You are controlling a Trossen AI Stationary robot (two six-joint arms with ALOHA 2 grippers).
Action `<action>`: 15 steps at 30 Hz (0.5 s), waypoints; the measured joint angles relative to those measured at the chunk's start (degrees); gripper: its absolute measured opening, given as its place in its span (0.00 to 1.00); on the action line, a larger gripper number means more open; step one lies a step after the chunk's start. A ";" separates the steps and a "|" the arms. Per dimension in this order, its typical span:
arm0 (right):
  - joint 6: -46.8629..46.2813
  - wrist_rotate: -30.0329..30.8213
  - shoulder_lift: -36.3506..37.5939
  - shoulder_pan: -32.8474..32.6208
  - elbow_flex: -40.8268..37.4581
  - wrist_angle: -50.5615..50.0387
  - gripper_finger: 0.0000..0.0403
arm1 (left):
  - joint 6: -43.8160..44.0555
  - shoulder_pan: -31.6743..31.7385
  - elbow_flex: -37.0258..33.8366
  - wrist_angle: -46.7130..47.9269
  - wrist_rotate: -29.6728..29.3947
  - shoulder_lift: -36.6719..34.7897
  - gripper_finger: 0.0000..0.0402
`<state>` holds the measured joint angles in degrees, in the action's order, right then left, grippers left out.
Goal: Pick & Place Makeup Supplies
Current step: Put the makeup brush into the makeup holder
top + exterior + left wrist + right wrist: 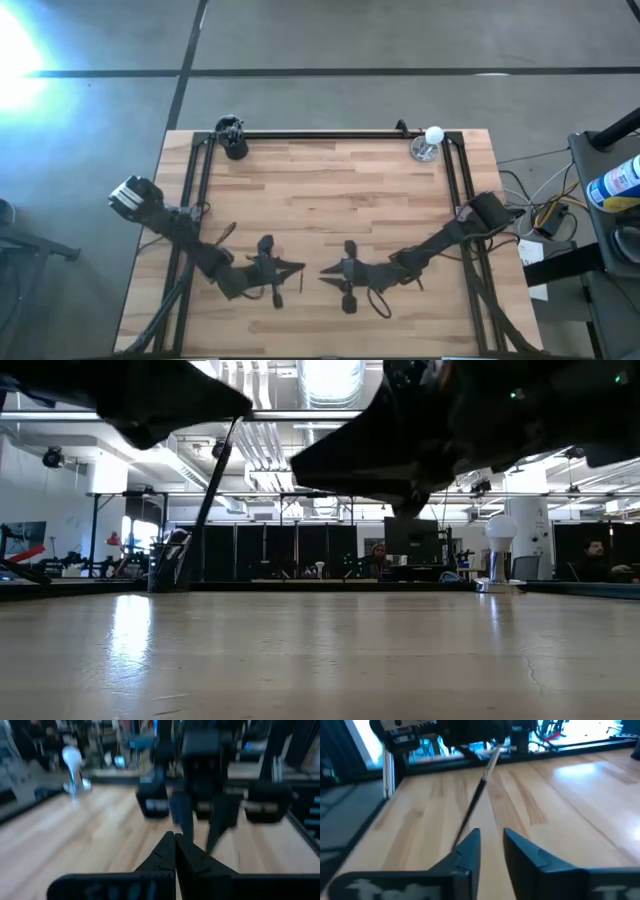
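One thin makeup brush (477, 795), with a dark handle and a silvery ferrule, runs between my two grippers in the right wrist view. My left gripper (302, 267) is shut, low over the table's near middle, pointing toward the table's right edge. It also shows shut in its own wrist view (175, 842). My right gripper (323, 271) faces it tip to tip and is open (491, 837). The brush's handle end lies beside one right finger (467, 845), not between the fingers. The high view shows the brush as a thin dark line. My left gripper holds the brush at its silvery ferrule end (493, 756), with its fingers level and coming from the table's left. The exact spot of contact is blurred. The handle slants down toward my right gripper. I cannot tell whether its free end touches the table.
A small black cup (235, 147) stands at the far left corner. A white ball on a silver base (432, 137) stands at the far right. Black frame rails (330, 134) run along the table's far and side edges. Bare wood lies between the grippers and the far edge.
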<state>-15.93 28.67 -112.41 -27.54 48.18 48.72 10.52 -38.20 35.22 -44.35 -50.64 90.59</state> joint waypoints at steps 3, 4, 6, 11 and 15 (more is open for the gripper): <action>-0.92 0.69 -2.31 0.74 0.33 4.72 0.26 | -5.39 0.55 -1.91 -8.81 0.20 0.04 0.00; -1.06 1.54 -2.97 1.01 0.58 5.34 0.28 | -6.36 0.70 -2.12 -10.04 0.35 0.03 0.00; -1.11 2.67 -4.01 1.76 1.32 5.75 0.33 | -7.87 0.93 -2.27 -11.21 1.03 0.04 0.00; -1.22 0.47 -6.19 3.02 4.08 6.02 0.43 | -11.19 1.71 -1.31 -11.54 1.54 0.04 0.00; -0.95 -0.31 -7.33 2.91 6.49 6.14 0.47 | -14.02 2.14 -0.30 -11.57 1.61 0.04 0.00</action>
<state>-16.88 28.36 -119.74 -24.62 54.67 54.86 -3.50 -36.06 34.91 -55.92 -49.02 90.63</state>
